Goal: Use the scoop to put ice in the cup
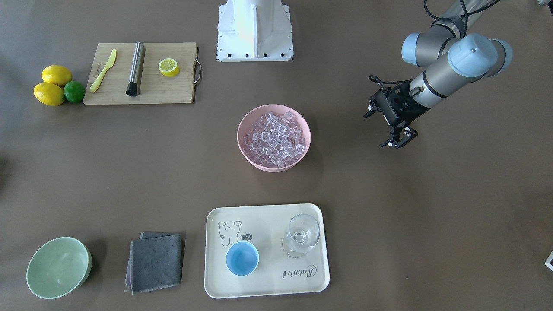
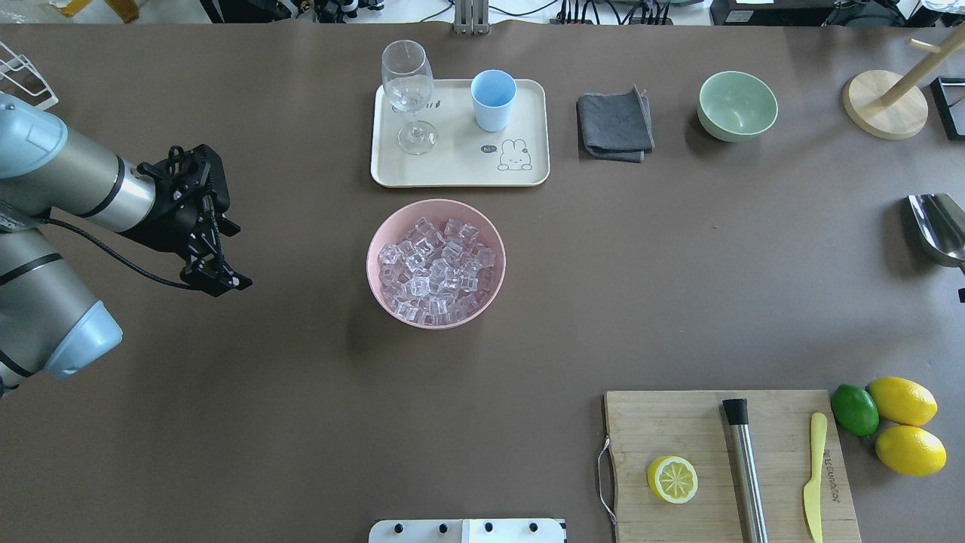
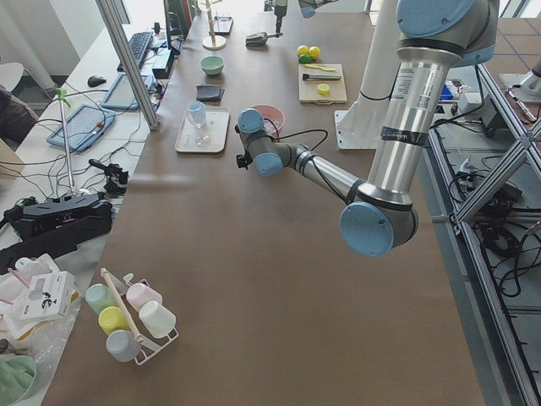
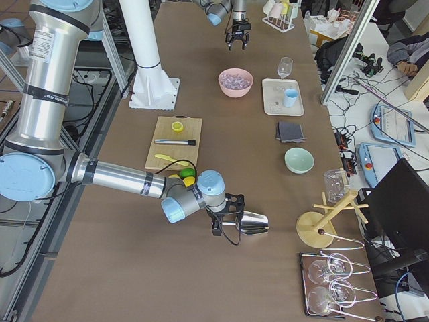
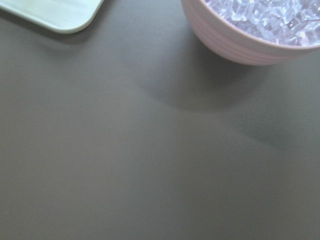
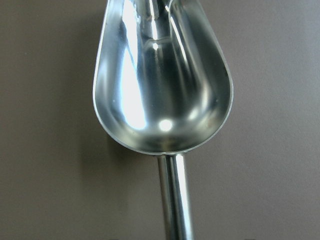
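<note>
The ice (image 1: 274,138) is a heap of clear cubes in a pink bowl (image 2: 375,253) at the table's middle; it also shows in the left wrist view (image 5: 260,15). The light-blue cup (image 1: 242,258) stands empty on a cream tray (image 1: 268,216) beyond the bowl, and shows from overhead (image 2: 493,98). The steel scoop (image 2: 938,226) is at the table's right edge, its trough empty in the right wrist view (image 6: 160,85). My right gripper (image 4: 230,225) is at the scoop's handle; it is not yet shut. My left gripper (image 1: 397,140) is open and empty, left of the bowl.
A clear stemmed glass (image 1: 301,235) stands on the tray beside the cup. A grey cloth (image 2: 614,124) and a pale green bowl (image 2: 737,105) lie to the right. A cutting board (image 2: 693,430) holds a lemon half, a steel cylinder and a yellow knife.
</note>
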Controlling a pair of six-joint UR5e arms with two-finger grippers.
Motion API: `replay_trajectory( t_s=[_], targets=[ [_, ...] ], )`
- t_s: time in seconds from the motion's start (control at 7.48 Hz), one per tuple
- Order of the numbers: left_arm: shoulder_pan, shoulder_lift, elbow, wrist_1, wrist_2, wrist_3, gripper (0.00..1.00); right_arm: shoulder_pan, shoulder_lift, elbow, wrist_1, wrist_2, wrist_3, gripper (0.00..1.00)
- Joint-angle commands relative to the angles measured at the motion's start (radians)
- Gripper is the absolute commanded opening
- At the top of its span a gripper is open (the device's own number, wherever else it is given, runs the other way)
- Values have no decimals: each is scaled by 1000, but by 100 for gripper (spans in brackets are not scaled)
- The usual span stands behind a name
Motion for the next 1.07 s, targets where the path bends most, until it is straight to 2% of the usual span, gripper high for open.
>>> replay_trajectory(
  t_s=[0.0,0.27,0.4,0.53,0.67,0.94],
  targets=[
    [91,-29,18,-106,102,1,99,-20,-1,-7,8,0,-3,72],
    [162,-98,55,-137,154,0,99,-29,-2,-7,8,-2,-1,60],
    [203,-98,56,-181,221,1,99,-31,-4,-7,8,-2,-1,54],
    [234,-96,56,-206,250,10,99,-32,-7,-7,10,-2,-1,47],
    [225,-92,73,-207,251,134,99,-32,-7,-7,10,-2,-3,38],
    [211,-98,85,-208,251,213,99,-32,-7,-7,10,-8,-1,38]
  ],
)
